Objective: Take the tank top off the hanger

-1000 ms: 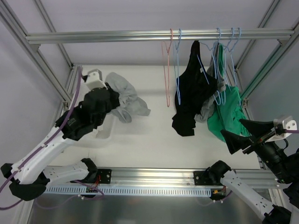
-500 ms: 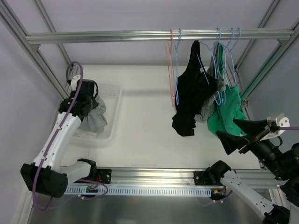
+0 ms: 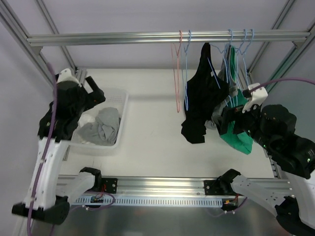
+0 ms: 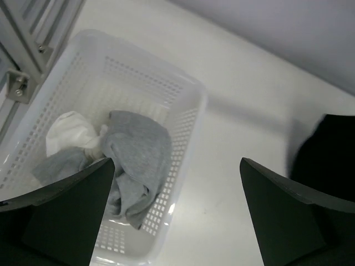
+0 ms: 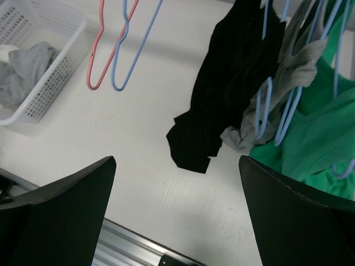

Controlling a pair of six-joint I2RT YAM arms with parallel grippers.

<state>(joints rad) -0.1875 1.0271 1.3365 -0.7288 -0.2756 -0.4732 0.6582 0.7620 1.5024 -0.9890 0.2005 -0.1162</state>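
Left arm has moved sideways above the white basket (image 4: 138, 83). The left gripper (image 4: 176, 160), nearly shut over it half a second back, now hangs above with jaws wide apart and nothing between them. The grey tank top (image 4: 136, 158) lies crumpled in the basket beside a white garment (image 4: 69, 130), off any hanger, so that one reads as done. Mid-rail, a red hanger (image 5: 93, 86) and a blue hanger (image 5: 117, 87) hang bare. Right arm has swung up from the low right corner. The right gripper (image 5: 176, 158) has jaws apart and empty, facing the black tank top (image 5: 233, 83) hanging on the rail. A grey top (image 5: 294, 66) and a green top (image 5: 310, 133) hang just beyond. Black one is the likely next target.
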